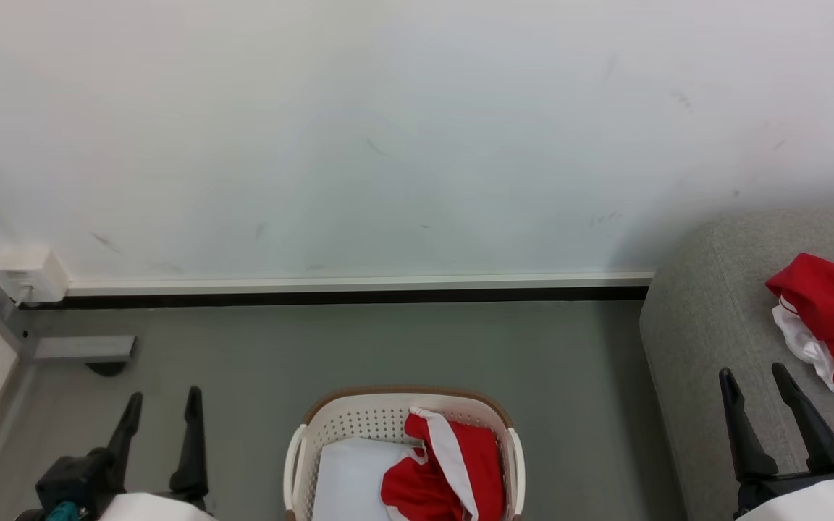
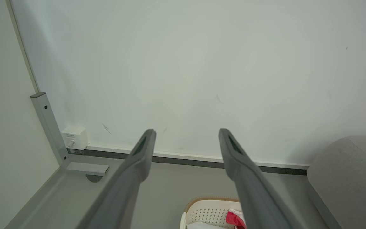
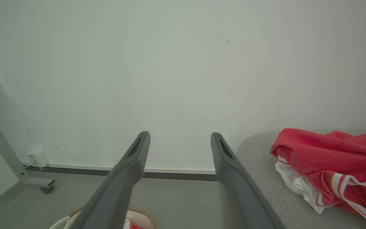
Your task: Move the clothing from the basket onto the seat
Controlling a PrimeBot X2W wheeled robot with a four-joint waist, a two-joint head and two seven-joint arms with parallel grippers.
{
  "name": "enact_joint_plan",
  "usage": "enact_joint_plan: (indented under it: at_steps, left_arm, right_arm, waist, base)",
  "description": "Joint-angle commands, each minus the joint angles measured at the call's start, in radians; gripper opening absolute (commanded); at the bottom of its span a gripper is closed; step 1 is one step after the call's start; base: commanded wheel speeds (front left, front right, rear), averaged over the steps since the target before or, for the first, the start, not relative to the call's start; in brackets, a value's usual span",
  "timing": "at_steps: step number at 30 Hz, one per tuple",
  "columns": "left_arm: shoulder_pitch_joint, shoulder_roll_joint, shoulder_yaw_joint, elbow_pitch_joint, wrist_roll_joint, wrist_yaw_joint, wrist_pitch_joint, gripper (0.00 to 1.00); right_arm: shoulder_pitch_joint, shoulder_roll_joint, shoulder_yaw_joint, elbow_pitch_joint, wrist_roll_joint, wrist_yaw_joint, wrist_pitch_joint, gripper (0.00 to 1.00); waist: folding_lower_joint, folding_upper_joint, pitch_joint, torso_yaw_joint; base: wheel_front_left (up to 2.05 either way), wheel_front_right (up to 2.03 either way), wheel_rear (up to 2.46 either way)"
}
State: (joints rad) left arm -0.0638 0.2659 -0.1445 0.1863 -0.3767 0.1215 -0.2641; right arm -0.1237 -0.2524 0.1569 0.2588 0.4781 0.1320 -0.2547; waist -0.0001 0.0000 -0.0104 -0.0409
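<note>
Sensibly, the left gripper (image 1: 163, 404), fingers apart and empty, should reach right to the red clothing (image 1: 437, 472) in the basket (image 1: 406, 395) and pinch a thick fold, not the white sheet (image 1: 350, 477), while the right gripper (image 1: 754, 383), also spread, hovers by the seat (image 1: 703, 325) beside one garment (image 1: 833, 307)

I saw red clothing (image 1: 453, 470) with white panels and stripe trim, a white basket (image 1: 359, 421) with dotted walls and brown rim, and a light grey woven seat (image 1: 706, 325).
</note>
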Motion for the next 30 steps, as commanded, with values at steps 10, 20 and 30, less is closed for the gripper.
enact_joint_plan:
  at_steps: [10, 20, 30]
  left_arm:
    - [0.017, -0.068, 0.087, 0.033, 0.101, -0.072, 0.0, 1.0]
    - [0.007, -0.112, 0.142, 0.05, 0.159, -0.119, 0.0, 1.0]
    - [0.004, -0.141, 0.186, 0.054, 0.195, -0.151, 0.0, 1.0]
  right_arm:
    - [-0.02, 0.047, -0.021, 0.013, -0.075, -0.003, -0.01, 1.0]
    - [-0.032, 0.05, -0.014, 0.005, -0.083, -0.003, -0.011, 1.0]
    - [-0.038, 0.042, -0.002, 0.01, -0.067, -0.002, -0.011, 1.0]
  waist:
    - [0.0001, 0.0, -0.001, 0.0]
    - [0.0001, 0.0, 0.001, 0.001]
    - [0.0001, 0.0, 0.006, -0.008]
  base:
    - [0.0, 0.0, 0.0]
    - [0.0, 0.0, 0.0]
    - [0.0, 0.0, 0.0]
